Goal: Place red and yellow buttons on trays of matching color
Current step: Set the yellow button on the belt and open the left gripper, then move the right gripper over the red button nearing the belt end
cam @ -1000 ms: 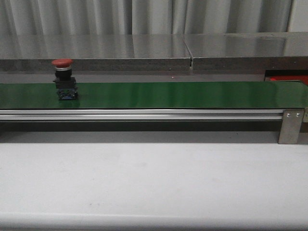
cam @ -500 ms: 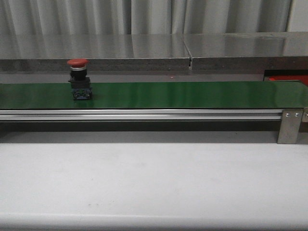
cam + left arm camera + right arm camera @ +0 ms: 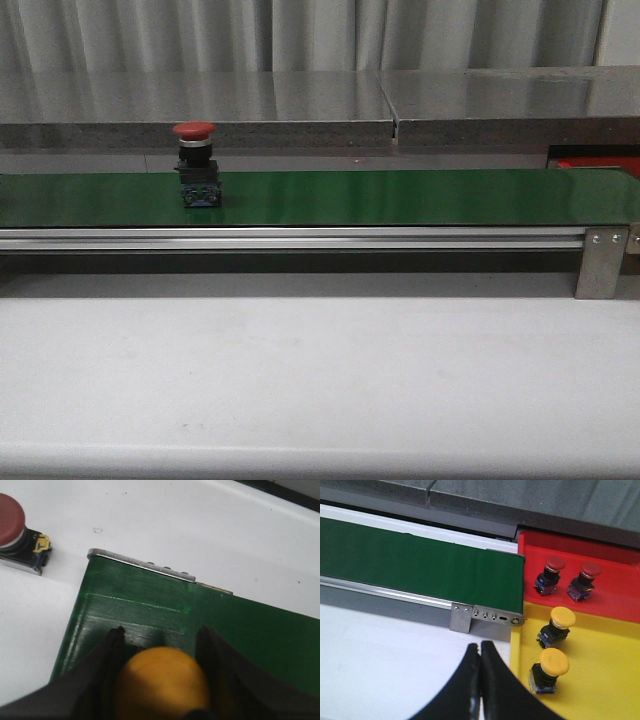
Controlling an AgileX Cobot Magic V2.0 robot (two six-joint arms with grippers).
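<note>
A red button (image 3: 196,165) stands upright on the green belt (image 3: 400,195), left of its middle. My left gripper (image 3: 161,634) is shut on a yellow button (image 3: 162,682) and holds it over the belt's end (image 3: 240,630). Another red button (image 3: 12,530) lies on the white table beside that end. My right gripper (image 3: 480,645) is shut and empty over the white table, next to the yellow tray (image 3: 600,680). That tray holds two yellow buttons (image 3: 555,666). The red tray (image 3: 615,592) holds two red buttons (image 3: 551,570). Neither gripper shows in the front view.
The belt's metal rail and end bracket (image 3: 603,262) stand at the right. A sliver of the red tray (image 3: 598,163) shows behind the belt's right end. A grey ledge (image 3: 300,110) runs behind the belt. White table (image 3: 320,370) lies in front.
The red button on the belt has travelled to the right, staying upright. Nothing else in the front view has changed.
</note>
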